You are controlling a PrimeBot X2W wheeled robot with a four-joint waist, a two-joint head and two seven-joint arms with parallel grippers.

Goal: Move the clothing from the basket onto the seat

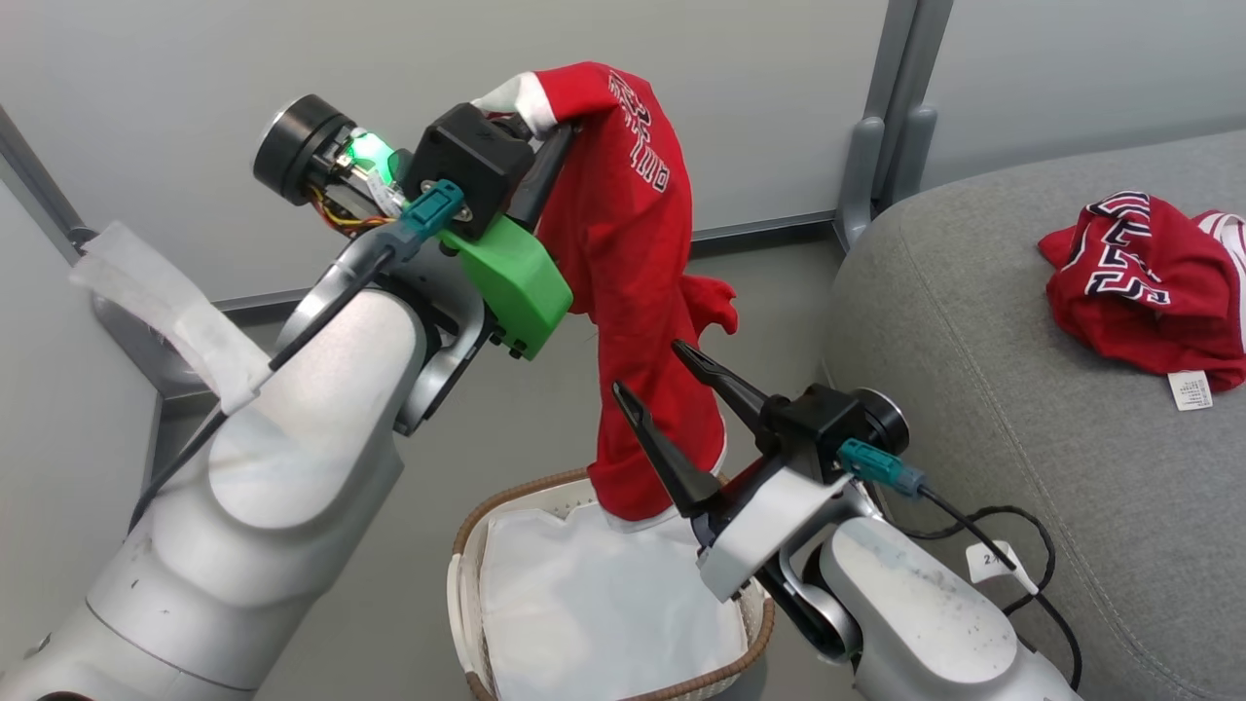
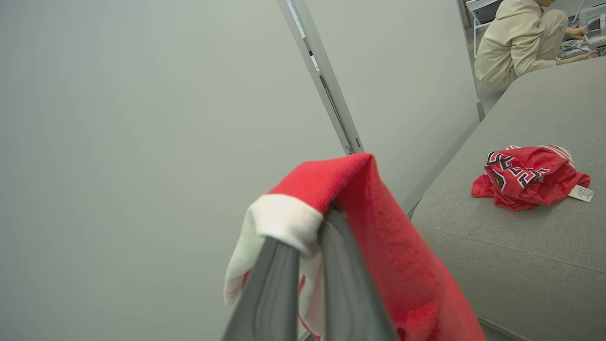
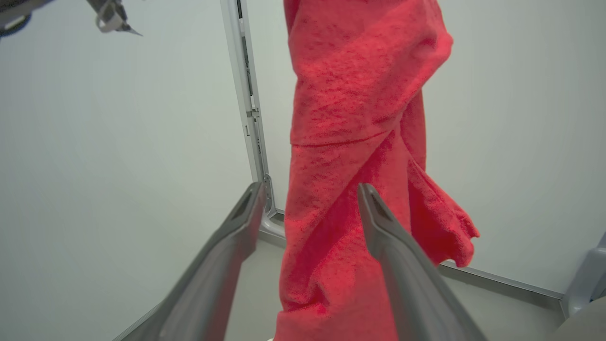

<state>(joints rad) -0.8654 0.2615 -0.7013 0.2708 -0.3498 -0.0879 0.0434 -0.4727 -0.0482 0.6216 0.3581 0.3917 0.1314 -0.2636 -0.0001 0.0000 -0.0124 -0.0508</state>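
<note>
The left gripper (image 1: 543, 136) pinches the red jersey (image 1: 623, 243) high above the basket (image 1: 467, 545), while the right gripper (image 1: 647, 367) stands spread.

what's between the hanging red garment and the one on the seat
Bare seat between hanging garment and crumpled garment, seen in left wrist view.

We hold our left hand (image 1: 533, 136) raised at upper centre, pinched closed, and our right hand (image 1: 645, 366) at lower centre, spread wide.
</note>
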